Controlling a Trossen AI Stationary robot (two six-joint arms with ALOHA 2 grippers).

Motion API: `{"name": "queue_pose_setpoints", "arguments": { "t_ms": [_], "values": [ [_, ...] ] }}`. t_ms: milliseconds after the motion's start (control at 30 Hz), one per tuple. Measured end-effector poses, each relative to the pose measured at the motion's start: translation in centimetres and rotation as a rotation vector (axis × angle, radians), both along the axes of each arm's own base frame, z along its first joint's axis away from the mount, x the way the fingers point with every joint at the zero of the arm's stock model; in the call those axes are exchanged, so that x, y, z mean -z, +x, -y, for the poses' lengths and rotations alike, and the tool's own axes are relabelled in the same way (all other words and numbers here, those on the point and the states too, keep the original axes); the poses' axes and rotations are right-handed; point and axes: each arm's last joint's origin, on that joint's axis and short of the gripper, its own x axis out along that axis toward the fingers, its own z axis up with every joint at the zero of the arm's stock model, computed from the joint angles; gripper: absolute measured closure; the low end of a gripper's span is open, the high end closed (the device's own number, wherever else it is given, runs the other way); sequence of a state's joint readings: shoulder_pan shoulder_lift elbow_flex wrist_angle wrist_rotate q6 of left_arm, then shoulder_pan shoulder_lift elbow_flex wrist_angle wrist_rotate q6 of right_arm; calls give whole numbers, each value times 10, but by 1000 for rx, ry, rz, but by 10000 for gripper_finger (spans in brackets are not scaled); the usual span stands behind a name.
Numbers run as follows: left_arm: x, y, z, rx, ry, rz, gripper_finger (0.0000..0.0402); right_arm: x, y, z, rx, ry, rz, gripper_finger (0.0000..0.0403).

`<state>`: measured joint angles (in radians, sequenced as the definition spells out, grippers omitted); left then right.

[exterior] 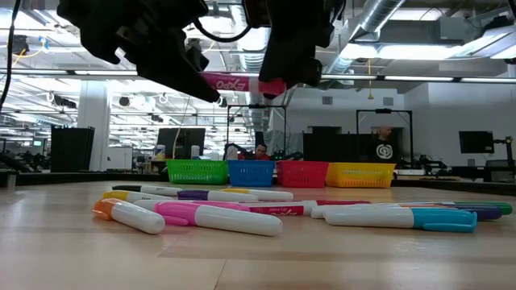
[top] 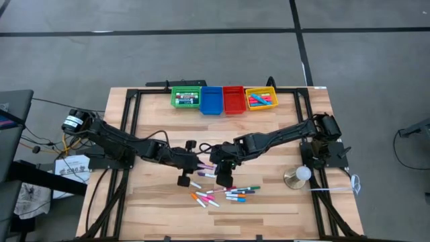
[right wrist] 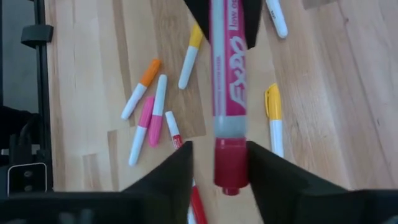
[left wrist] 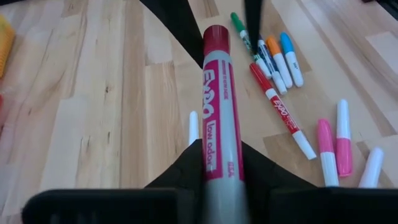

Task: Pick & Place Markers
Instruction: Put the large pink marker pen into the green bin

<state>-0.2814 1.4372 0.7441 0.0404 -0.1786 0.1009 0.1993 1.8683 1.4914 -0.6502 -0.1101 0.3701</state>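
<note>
Handover: left gripper (left wrist: 221,186) clamps red marker (left wrist: 217,112) firmly.
Right gripper (right wrist: 217,168): fingers parted; retreat straight, avoiding cap snag.

The red marker (left wrist: 216,118) reads "EXPO low odor" along its barrel.

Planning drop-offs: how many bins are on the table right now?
4, side by side along the table's far edge: green bin, blue bin, red bin, yellow bin. None looks hidden.
</note>
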Motion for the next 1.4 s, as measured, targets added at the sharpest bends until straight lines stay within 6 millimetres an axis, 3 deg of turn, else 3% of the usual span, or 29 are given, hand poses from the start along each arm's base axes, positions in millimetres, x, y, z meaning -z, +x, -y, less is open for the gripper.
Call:
{"name": "queue_pose_setpoints", "arguments": {
  "t_ms": [167,300,433,633,800,1067,1233,1400],
  "values": [
    [-8,-2,-13,-17,30,14,342,-2,-4,4,-28,-13,-32,190],
    [-22,-12,-33,-56,93,5,342,-13,-15,4,-45,-6,-54,156],
    [-39,-31,-66,-126,151,-27,342,-41,-26,7,-59,-42,47,150],
    [-62,-65,-123,-302,244,-32,343,-75,-43,27,118,-242,173,149],
    [-68,-89,-174,-414,381,-74,343,-81,-44,57,263,-361,183,149],
    [-37,-99,-251,-454,366,-147,337,-75,-47,122,367,-432,128,149],
    [-9,-84,-277,-410,363,-120,336,-76,-51,155,405,-474,121,149],
    [18,-76,-293,-400,381,-163,331,-76,-54,173,416,-502,115,149]
  ]
}}
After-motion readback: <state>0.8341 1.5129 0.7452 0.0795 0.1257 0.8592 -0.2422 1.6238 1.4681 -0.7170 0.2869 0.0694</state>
